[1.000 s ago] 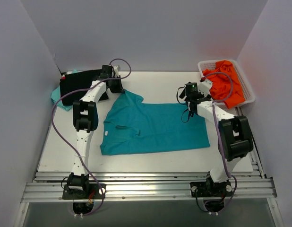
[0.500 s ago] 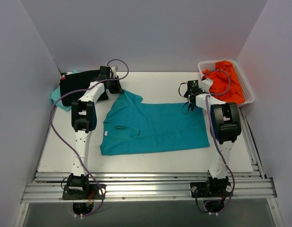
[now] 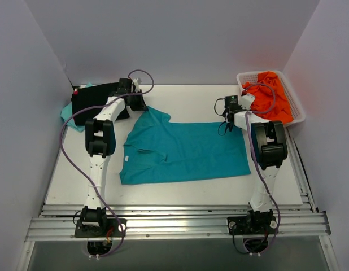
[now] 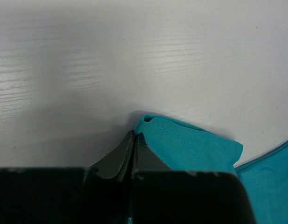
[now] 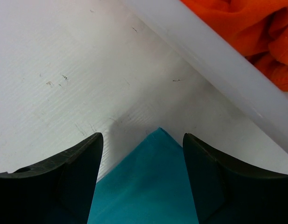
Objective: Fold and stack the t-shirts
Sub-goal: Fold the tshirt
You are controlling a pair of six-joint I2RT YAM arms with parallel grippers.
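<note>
Teal t-shirt spread flat on the tabletop, one claw at each far corner.

The teal t-shirt [image 3: 183, 152] lies across the middle of the white tabletop [image 3: 180, 195], its hem edge toward the right side. At its far-left corner the left claw [image 4: 134, 140] is fully closed, pinching the teal cloth. At its far-right corner the right claw [image 5: 141, 163] stands open, one finger on each side of the corner tip, gripping nothing. Farther back, a black t-shirt [image 3: 95, 101] lies on another teal one [image 3: 67, 116] at the far-left corner; orange t-shirts [image 3: 270, 99] fill the white basket [image 3: 299, 116] at far right.
</note>
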